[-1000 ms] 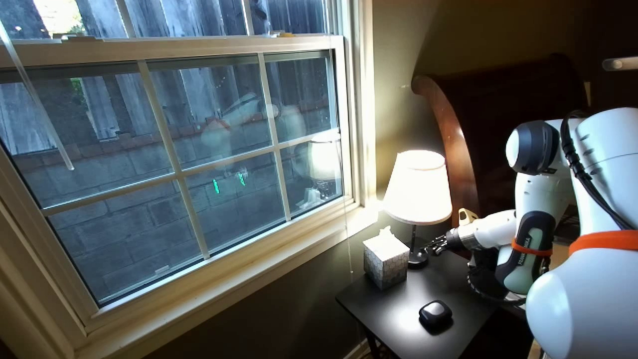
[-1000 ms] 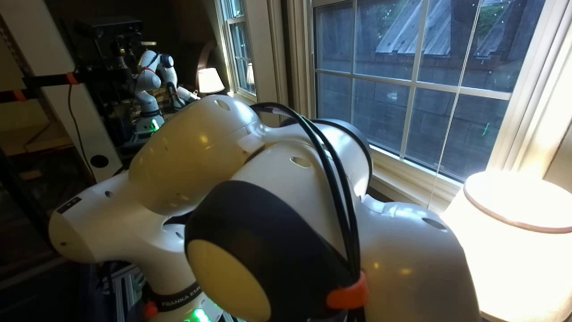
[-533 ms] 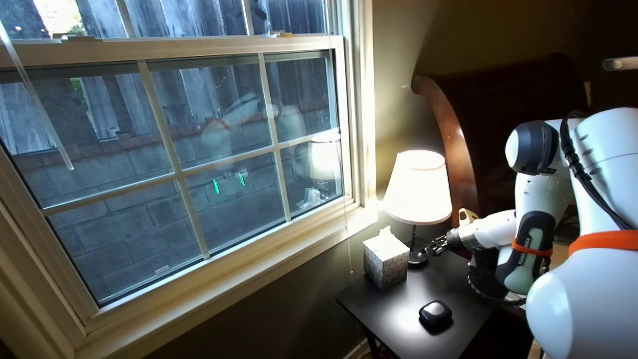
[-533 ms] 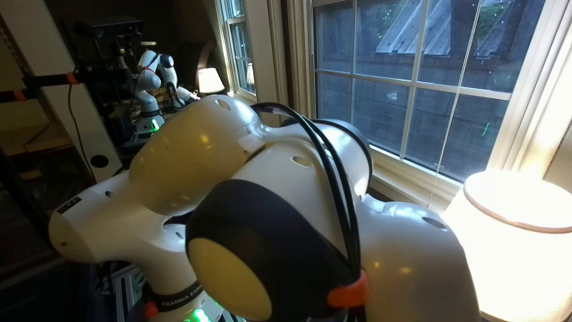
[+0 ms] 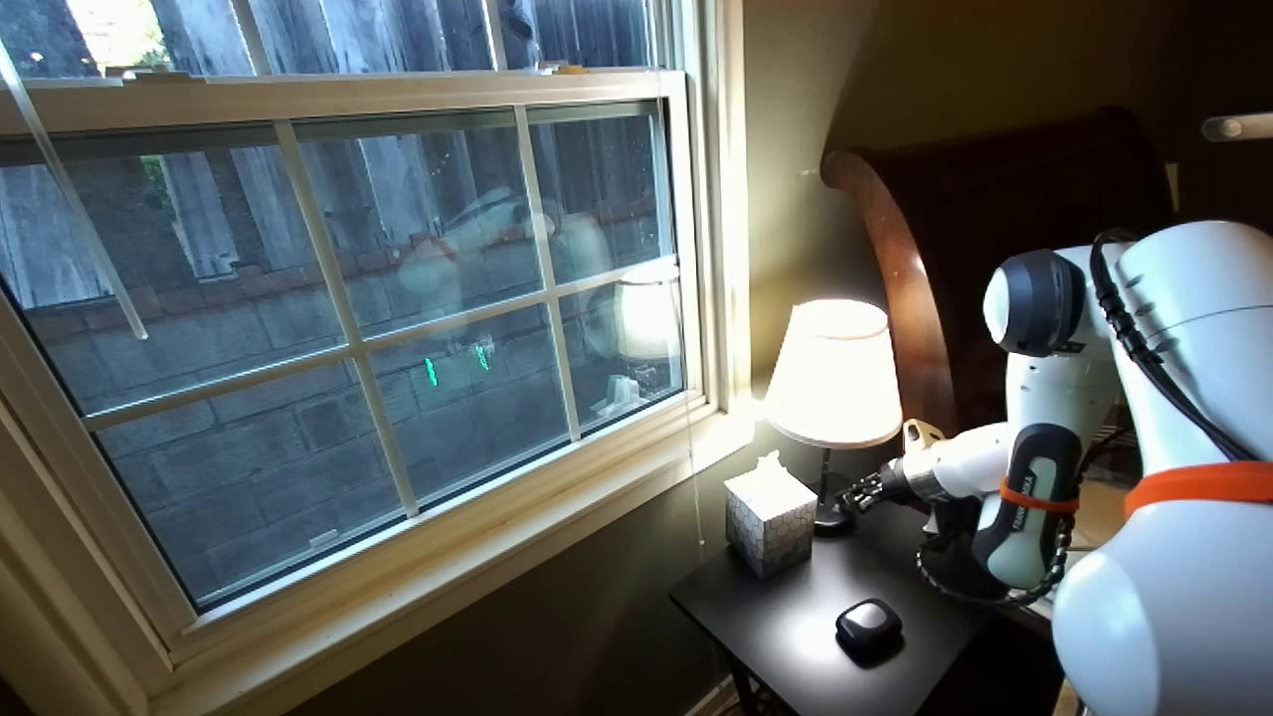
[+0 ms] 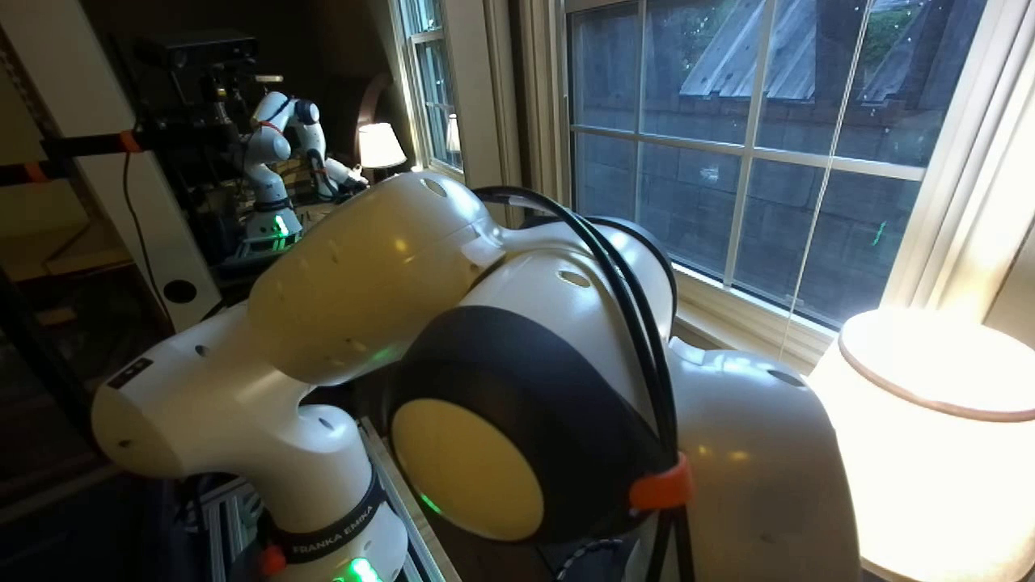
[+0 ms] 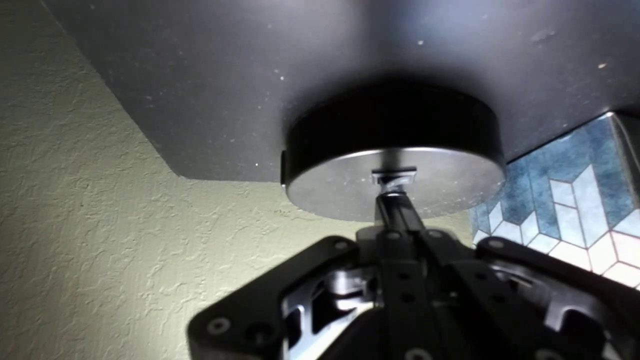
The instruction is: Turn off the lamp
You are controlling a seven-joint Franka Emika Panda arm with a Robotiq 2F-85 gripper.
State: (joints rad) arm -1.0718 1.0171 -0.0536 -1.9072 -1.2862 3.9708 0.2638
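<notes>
Lamp (image 5: 835, 408) alight, jaws closed low beside it

It stands upright on the black bench (image 5: 776, 636), over by the window (image 5: 343, 318), and its white shade (image 6: 930, 461) glows hard in both exterior views. The round base (image 7: 340, 187) rests flat on the bench. In the wrist view its face shows a small dark-edged rectangle (image 7: 380, 176), too unclear to name, and right there the gripper (image 7: 394, 197) ends. Its jaws are closed together; whether they touch the base, I can't tell from here. The arm (image 5: 1203, 328), white with orange bands (image 5: 1213, 480), reaches in low from the side away from the window; in an exterior view its large black-cased joint (image 6: 517, 380) fills the middle. Just beside the base sits a patterned tissue box (image 5: 769, 522), a tissue (image 5: 769, 460) poking out of the top. Well apart from the lamp, toward the other end of the bench, lies a small rounded black object (image 5: 868, 625). Behind the lamp rises a curved, dark wooden headboard (image 5: 1014, 189), and the window carries a pale reflection (image 5: 646, 318) of the lit shade.
</notes>
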